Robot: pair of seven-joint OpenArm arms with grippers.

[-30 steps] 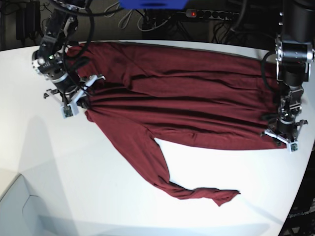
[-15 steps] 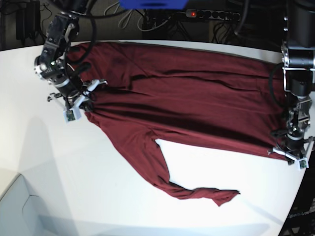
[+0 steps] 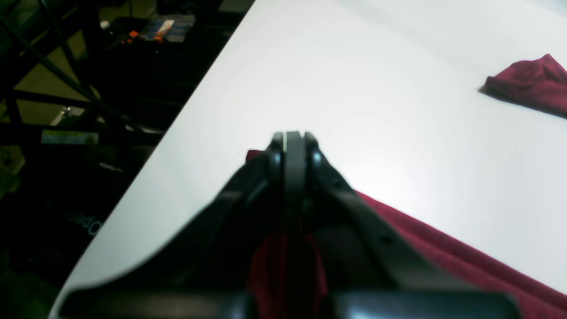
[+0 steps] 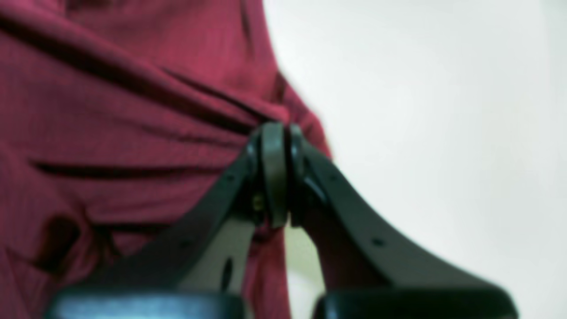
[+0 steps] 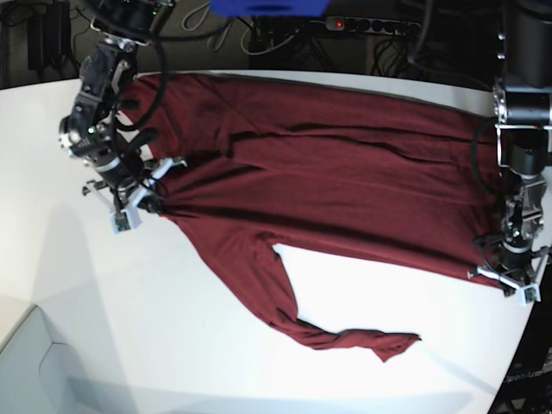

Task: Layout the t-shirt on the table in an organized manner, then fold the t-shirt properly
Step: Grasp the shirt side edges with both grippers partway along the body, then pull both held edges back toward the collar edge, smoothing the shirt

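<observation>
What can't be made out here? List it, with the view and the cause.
- Left wrist view: the left gripper covers the t-shirt corner it pinches.
- Right wrist view: blurred; the right gripper hides the bunched cloth it pinches.
- Base view: the arms cover the shirt's side edges; the far sleeve is hidden, and the table runs out of frame.

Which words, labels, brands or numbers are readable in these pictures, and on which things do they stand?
No text can be read with certainty.
t-shirt: plain, no print.
table: no marking.
Dark surface beside the table, left wrist view: faint pale letters, too dim and cut off to read.
Colourful packets on the floor, left wrist view: too small and blurred to read.
Power strip behind the table: a red light, no legible label.
</observation>
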